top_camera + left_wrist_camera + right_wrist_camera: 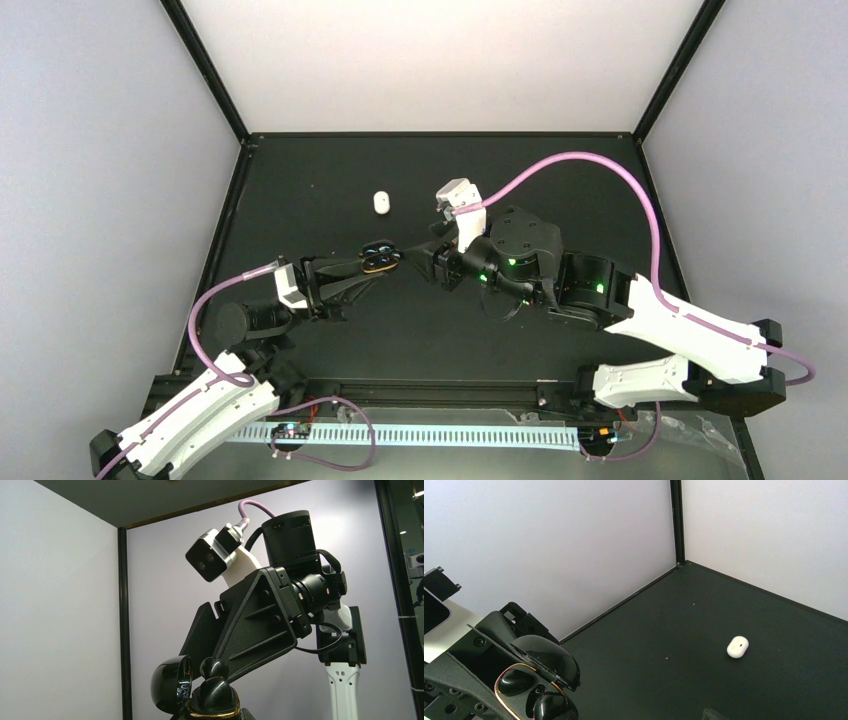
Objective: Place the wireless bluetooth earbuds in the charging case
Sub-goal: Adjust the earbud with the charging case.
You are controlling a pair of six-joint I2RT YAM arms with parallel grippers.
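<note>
Two arms from where I stand, the left arm point(200, 410) and the right arm point(680, 325). Each ends in one pincer, so two in all: the left pincer point(372, 265) and the right pincer point(425, 260). There are two purple cables, one looping off each wrist, and two wrist cameras, one behind each pincer. One black charging case point(379, 256) with a gold rim sits between the left pincer's fingertips. In it I count what look like two black earbuds point(516, 681) side by side. One closed white case point(381, 203) lies alone, beyond both pincers' tips and well apart from them.
</note>
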